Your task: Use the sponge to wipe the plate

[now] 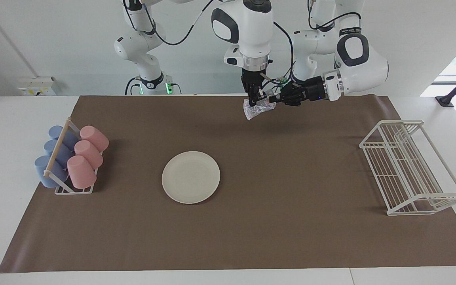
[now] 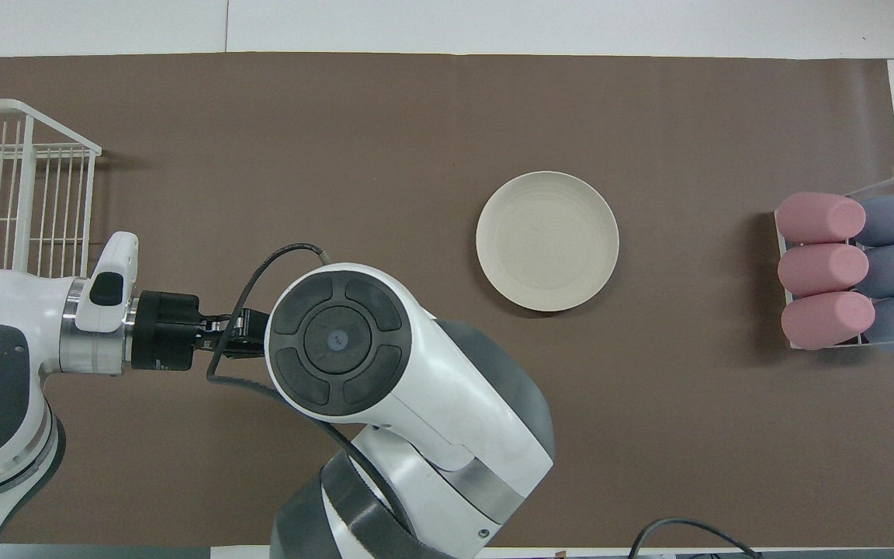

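1 round cream plate [image 1: 190, 177] | 1 glittery mesh sponge [image 1: 255, 109] above mat, pinched by right gripper [image 1: 256, 101]; left gripper [image 1: 272, 97] touched it, jaws unclear | 3 pink cups [image 1: 87, 155], 3 blue cups [image 1: 55, 153]

The plate [image 1: 190, 177] looks matt and smooth, the sponge [image 1: 256, 109] a glittery crinkled mesh. The brown table cover [image 1: 251, 237] is matt paper; the rack [image 1: 410, 168] at the frame's right is white-coated wire.

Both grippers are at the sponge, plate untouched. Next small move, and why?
Probably finish the handover: one gripper lets go and backs off. The right gripper comes down from above and the left gripper comes in from the side, both meeting at the sponge, which hangs in the air over bare mat. The plate lies flat with nothing on it, so wiping has not begun.
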